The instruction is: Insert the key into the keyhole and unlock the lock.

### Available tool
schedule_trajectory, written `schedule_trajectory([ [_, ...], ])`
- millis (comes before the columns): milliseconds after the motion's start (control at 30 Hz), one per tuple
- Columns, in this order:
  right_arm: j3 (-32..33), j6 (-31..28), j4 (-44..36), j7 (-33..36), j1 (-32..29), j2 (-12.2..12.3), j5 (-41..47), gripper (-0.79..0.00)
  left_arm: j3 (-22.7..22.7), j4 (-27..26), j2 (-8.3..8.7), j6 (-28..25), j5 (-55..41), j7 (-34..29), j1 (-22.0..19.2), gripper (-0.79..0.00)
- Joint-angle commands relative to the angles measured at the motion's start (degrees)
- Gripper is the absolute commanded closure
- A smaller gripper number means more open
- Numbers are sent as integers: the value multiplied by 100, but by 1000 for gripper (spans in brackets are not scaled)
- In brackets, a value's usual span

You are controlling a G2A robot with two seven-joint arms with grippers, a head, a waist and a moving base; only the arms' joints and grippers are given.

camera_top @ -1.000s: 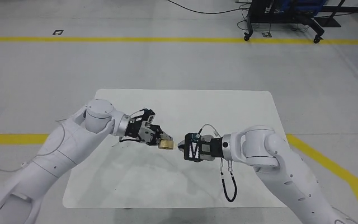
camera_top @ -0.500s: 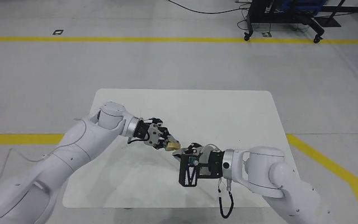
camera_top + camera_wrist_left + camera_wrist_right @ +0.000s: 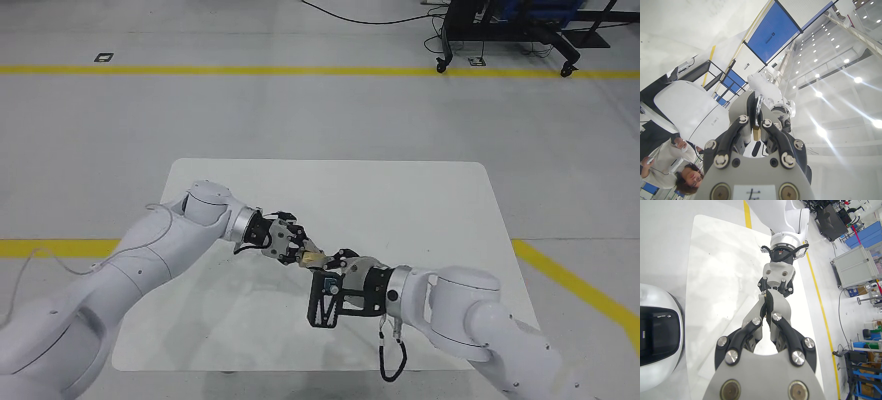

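The left end effector [image 3: 298, 252] clamps a small brass padlock with silver shackle [image 3: 314, 260] above the white table [image 3: 430, 200]. The right end effector [image 3: 336, 268], fingers pressed shut, points straight at it, nearly touching; any key is hidden.

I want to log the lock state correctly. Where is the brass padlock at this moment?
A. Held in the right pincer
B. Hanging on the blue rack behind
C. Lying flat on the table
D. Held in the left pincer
D: the left wrist view shows the padlock clamped in the left pincer, with its brass body and its shackle between the two fingers.
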Motion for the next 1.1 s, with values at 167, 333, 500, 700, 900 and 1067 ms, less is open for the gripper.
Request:
schedule_trajectory([
  [167, -206, 112, -163, 272, 50, -21, -427, 0, 216, 85, -58, -78, -52, -78, -125, 0],
  [333, -482, 139, -243, 435, 94, -55, -726, 0, 339, 138, -88, -108, -172, -108, -178, 0],
  [500, -620, 159, -227, 470, 174, -91, -761, 0, 364, 182, -100, -100, -245, -101, -156, 0],
  [700, -673, 259, -297, 579, 187, -113, -873, 0, 364, 175, -96, -60, -311, -61, -133, 0],
  [900, -833, 326, -389, 866, 158, -137, -1205, 0, 364, 106, -92, -2, -312, -3, -96, 0],
  [1067, -920, 398, -331, 998, 202, -174, -1269, 0, 364, 85, -81, 35, -336, 34, -69, 0],
])
